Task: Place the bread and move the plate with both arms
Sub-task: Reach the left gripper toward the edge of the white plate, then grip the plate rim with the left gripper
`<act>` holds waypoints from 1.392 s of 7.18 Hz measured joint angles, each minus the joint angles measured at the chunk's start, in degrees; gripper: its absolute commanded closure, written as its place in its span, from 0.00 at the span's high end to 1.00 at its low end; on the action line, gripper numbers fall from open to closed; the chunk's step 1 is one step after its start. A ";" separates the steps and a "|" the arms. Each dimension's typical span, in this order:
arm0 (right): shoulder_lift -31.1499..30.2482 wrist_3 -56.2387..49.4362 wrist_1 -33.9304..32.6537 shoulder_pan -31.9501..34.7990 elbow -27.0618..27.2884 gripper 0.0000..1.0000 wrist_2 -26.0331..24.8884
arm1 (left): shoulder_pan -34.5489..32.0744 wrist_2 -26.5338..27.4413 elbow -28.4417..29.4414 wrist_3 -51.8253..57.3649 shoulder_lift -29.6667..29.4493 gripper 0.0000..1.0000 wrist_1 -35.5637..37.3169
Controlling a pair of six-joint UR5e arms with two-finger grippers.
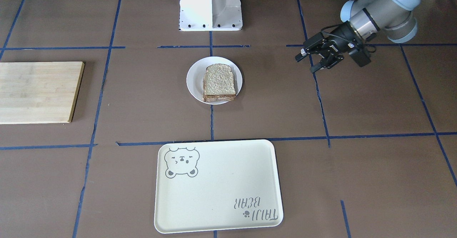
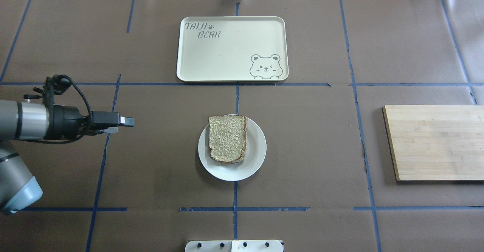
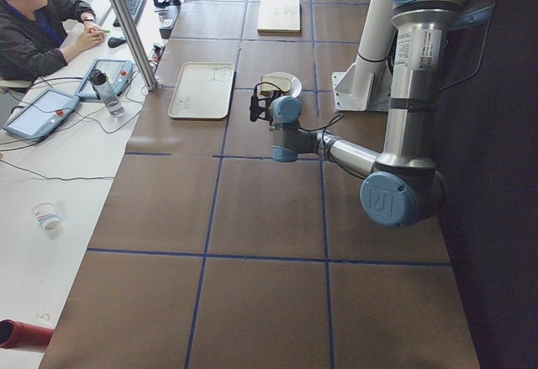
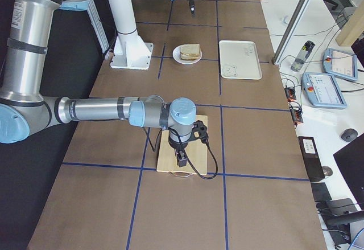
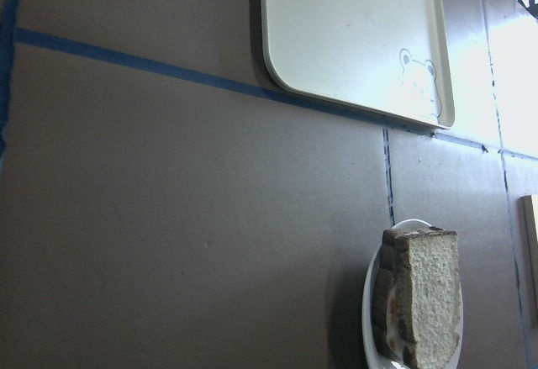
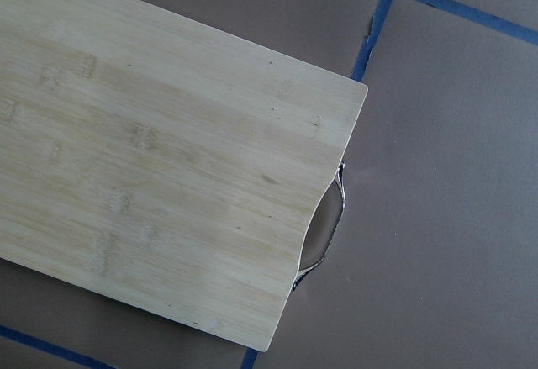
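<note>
The bread point(image 1: 219, 81) is a bare pale slice with a dark crust. It lies on top of another slice on the small white plate point(image 1: 192, 84) at the table's middle. Both show in the overhead view, bread point(image 2: 227, 138) and plate point(image 2: 254, 157), and in the left wrist view, bread point(image 5: 433, 302). My left gripper point(image 1: 311, 60) hangs open and empty, well to the plate's side and apart from it. It also shows in the overhead view point(image 2: 128, 121). My right gripper point(image 4: 181, 160) shows only in the exterior right view, over the wooden board's end. I cannot tell whether it is open or shut.
A cream rectangular tray point(image 2: 227, 55) with a bear drawing lies beyond the plate, on the operators' side. A wooden cutting board point(image 2: 435, 142) with a metal handle point(image 6: 324, 234) lies at the robot's right. The robot's white base point(image 1: 210, 6) stands behind the plate.
</note>
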 measured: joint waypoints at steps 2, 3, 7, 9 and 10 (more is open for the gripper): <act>-0.02 0.00 0.00 0.03 -0.02 1.00 0.00 | 9.84 12.32 2.91 -3.93 -5.63 1.00 -1.18; -0.03 -0.02 0.00 0.00 -0.06 1.00 -0.01 | 13.78 16.91 4.87 -5.82 -8.76 0.97 -1.38; -0.09 0.00 0.00 0.03 -0.04 1.00 -0.02 | 17.49 21.40 13.35 -7.41 -13.45 0.59 -5.68; -0.11 0.00 0.00 0.05 0.08 1.00 -0.02 | 17.56 21.46 14.15 -9.17 -14.16 0.54 -6.13; -0.11 0.00 0.00 0.05 0.13 1.00 -0.02 | 17.56 21.46 14.26 -10.81 -14.39 0.53 -6.18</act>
